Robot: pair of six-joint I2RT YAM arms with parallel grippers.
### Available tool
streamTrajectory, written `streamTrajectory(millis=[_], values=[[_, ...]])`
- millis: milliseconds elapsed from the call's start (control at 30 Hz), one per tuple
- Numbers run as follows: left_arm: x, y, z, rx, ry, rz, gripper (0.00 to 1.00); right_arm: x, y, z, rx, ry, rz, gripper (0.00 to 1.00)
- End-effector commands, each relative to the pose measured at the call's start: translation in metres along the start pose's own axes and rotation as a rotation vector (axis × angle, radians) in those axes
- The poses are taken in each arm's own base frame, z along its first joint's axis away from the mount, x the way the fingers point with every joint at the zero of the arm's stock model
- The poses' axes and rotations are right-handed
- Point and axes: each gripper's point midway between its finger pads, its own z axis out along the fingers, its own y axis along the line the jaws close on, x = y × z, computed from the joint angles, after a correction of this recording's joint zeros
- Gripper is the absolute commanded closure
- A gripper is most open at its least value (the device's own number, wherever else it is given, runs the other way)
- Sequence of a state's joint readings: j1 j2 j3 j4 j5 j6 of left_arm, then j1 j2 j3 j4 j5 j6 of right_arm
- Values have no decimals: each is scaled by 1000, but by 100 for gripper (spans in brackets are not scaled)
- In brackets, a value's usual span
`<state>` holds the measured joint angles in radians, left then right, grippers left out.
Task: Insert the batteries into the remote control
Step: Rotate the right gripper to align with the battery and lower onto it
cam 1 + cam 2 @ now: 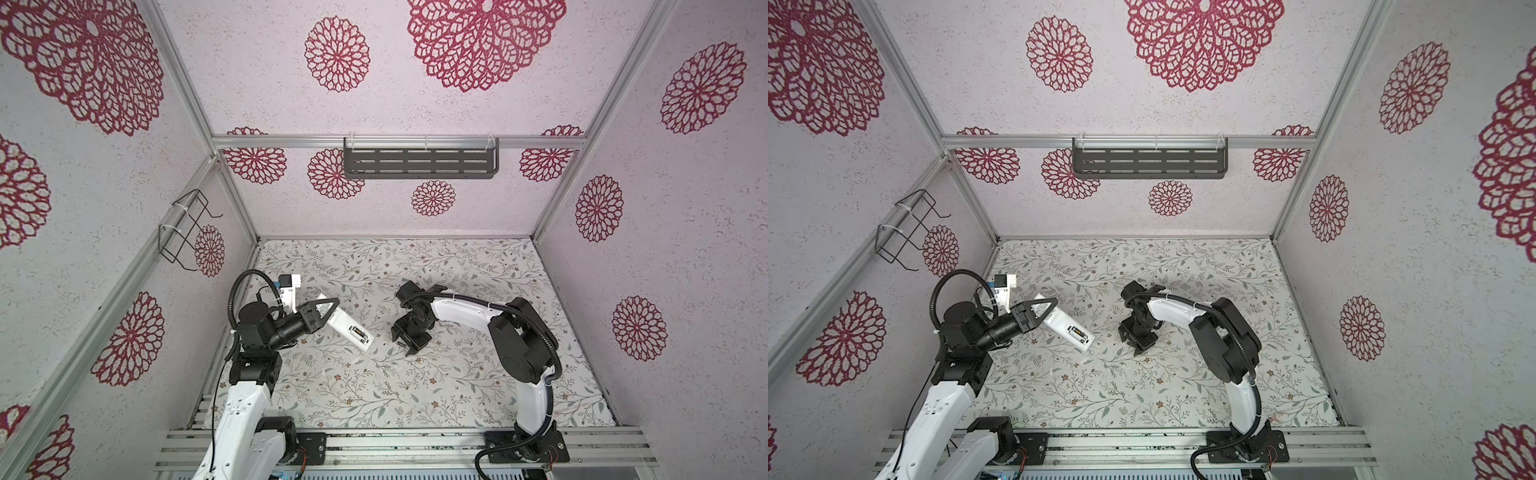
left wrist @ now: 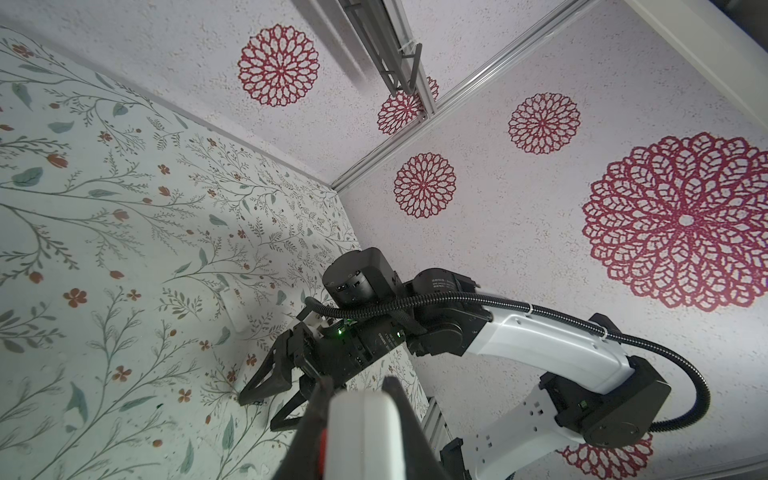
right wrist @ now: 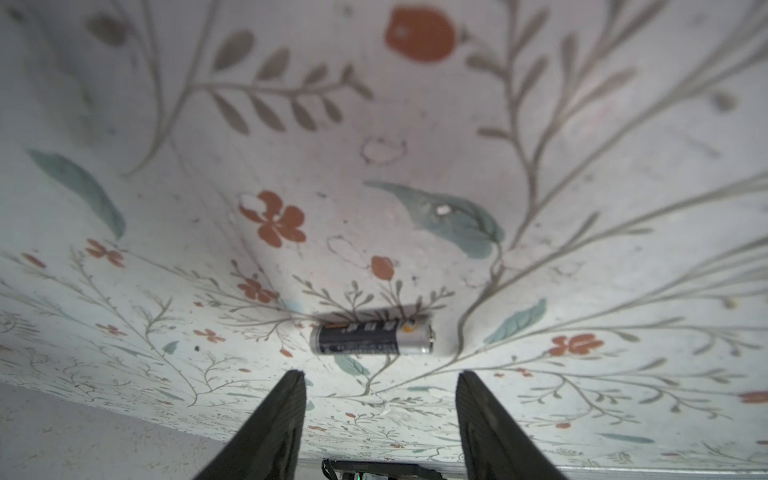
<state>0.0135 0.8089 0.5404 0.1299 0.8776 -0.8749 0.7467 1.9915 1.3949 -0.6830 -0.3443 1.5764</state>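
**Top views:** The left gripper point(image 1: 329, 312) clamps the white remote control point(image 1: 348, 329) by its far half. The remote slants out over the floral table point(image 1: 457, 395) with its battery recess facing up. Whether its free end touches the surface cannot be told. A seated battery point(image 1: 360, 333), dark with silver, lies inside the recess, and in both top views the seated battery point(image 1: 1077, 331) looks the same. Off to the right, apart from the remote, the right gripper point(image 1: 402, 347) points down at the table with its jaws parted and nothing between them. The second battery cannot be made out from up here.

**Left wrist view:** The remote control point(image 2: 359, 432) fills the near edge as a white slab, with the left gripper's dark fingers point(image 2: 307, 432) pressed against both its sides. Beyond it the right gripper point(image 2: 266, 405) hangs low over the table point(image 2: 104, 249), jaws spread.

**Right wrist view:** A loose battery point(image 3: 372, 338), black with one silver end, lies flat and crosswise on the table point(image 3: 374, 124). It sits just beyond the tips of the right gripper point(image 3: 380, 388), whose two dark fingers point(image 3: 286, 403) stand wide apart and touch nothing.
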Motion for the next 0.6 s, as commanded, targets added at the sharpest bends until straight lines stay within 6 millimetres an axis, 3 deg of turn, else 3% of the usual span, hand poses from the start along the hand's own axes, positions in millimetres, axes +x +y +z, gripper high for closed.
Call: streamTrajectory(millis=[0,567], values=[[-3,-11,-2,23,-8,41,100,-12,-17,3,56,-29,89,40],[-3,-12,-2,25,-8,43,100,-32,-23,15,86,-39,144,46]])
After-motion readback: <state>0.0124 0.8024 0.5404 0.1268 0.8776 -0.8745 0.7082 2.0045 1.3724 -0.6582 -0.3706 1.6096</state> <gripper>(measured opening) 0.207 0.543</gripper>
